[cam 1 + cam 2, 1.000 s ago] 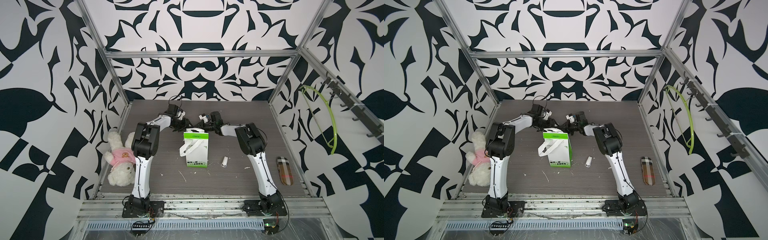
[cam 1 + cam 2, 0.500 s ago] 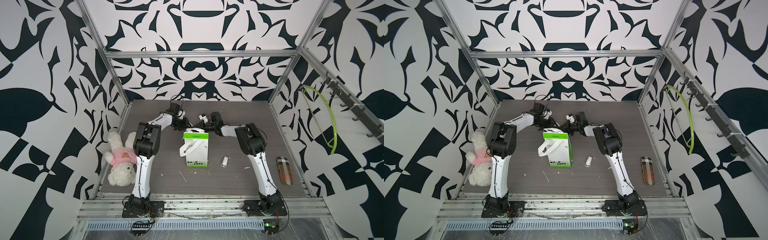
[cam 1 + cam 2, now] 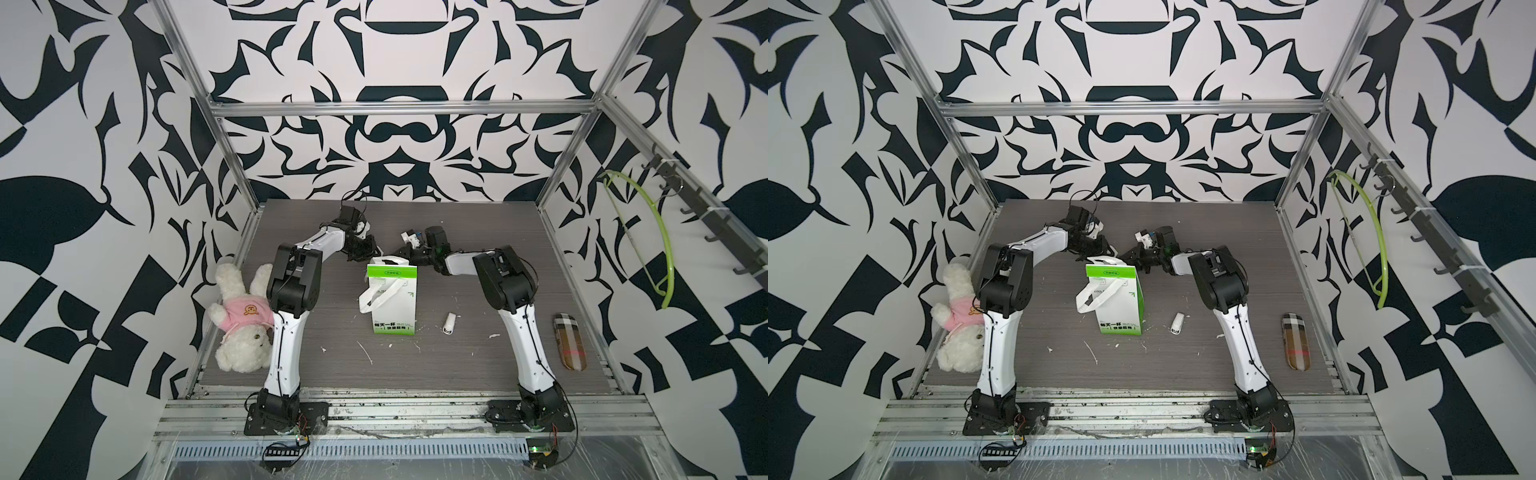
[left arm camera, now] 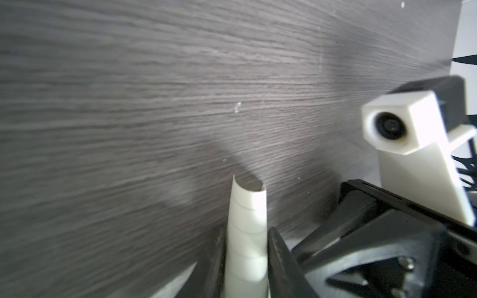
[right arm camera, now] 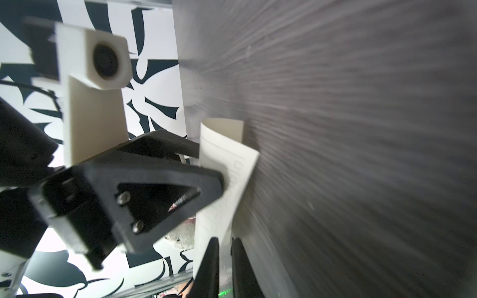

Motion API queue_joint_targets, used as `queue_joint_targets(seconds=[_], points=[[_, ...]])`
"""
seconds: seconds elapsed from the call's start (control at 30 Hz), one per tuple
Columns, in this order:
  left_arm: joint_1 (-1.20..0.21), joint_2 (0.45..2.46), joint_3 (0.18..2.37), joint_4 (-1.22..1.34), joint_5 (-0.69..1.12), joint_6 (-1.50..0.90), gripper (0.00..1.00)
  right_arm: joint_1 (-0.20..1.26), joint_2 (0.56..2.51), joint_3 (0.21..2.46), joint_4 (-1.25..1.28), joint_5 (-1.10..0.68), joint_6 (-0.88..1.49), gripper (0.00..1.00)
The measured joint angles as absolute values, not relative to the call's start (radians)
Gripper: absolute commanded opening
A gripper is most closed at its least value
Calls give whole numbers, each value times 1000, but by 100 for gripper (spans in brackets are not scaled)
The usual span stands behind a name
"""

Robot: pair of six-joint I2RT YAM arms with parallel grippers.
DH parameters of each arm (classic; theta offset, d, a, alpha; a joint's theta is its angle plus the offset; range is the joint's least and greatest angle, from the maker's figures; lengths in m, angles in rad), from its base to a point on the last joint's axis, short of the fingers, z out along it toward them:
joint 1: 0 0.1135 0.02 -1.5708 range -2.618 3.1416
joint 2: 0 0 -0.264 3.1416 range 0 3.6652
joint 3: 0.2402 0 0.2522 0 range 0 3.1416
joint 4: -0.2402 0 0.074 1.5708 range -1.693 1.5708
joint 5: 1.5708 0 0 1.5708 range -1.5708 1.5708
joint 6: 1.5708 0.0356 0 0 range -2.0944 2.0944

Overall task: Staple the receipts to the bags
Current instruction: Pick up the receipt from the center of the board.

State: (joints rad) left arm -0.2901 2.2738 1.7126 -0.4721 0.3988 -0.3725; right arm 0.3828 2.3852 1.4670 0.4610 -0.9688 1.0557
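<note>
Behind the bag (image 3: 392, 299), on its far side from the arm bases, we find both grippers meeting low over the table (image 3: 457, 374). We judge the task to be at an early stage. The bag stands upright with nothing fixed to the face we can see. The small white stapler (image 3: 449, 323) lies untouched beside the bag, on the right arm's side and apart from it. What is left, as we read it, is to lay the receipt against the bag, fetch the stapler and press a staple through both.

The receipt (image 5: 227, 165) is behind the bag and hidden in both top views. In the right wrist view it runs out from between the narrow-set fingers of the right gripper (image 5: 224, 258), which pinch one end. The left gripper (image 4: 245, 247) has its fingers (image 4: 280, 258) against either side of the curled slip, so we take both to be gripping it at once. Whether either gripper touches the bag's top edge we cannot tell.
</note>
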Motion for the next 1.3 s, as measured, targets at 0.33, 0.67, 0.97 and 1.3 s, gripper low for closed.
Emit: queue_joint_targets(seconds=[0.33, 0.67, 0.97, 1.3], points=[[-175, 2130, 1620, -606, 330, -369, 30, 156, 2094, 1254, 372, -874, 978, 16], [-99, 1670, 1588, -662, 365, -396, 30, 129, 1755, 1411, -206, -633, 643, 20], [-97, 1376, 1568, -482, 450, -526, 31, 173, 1572, 1556, -377, -702, 545, 32], [-110, 1364, 1674, -302, 543, -727, 32, 407, 1579, 1799, -368, -897, 560, 35]])
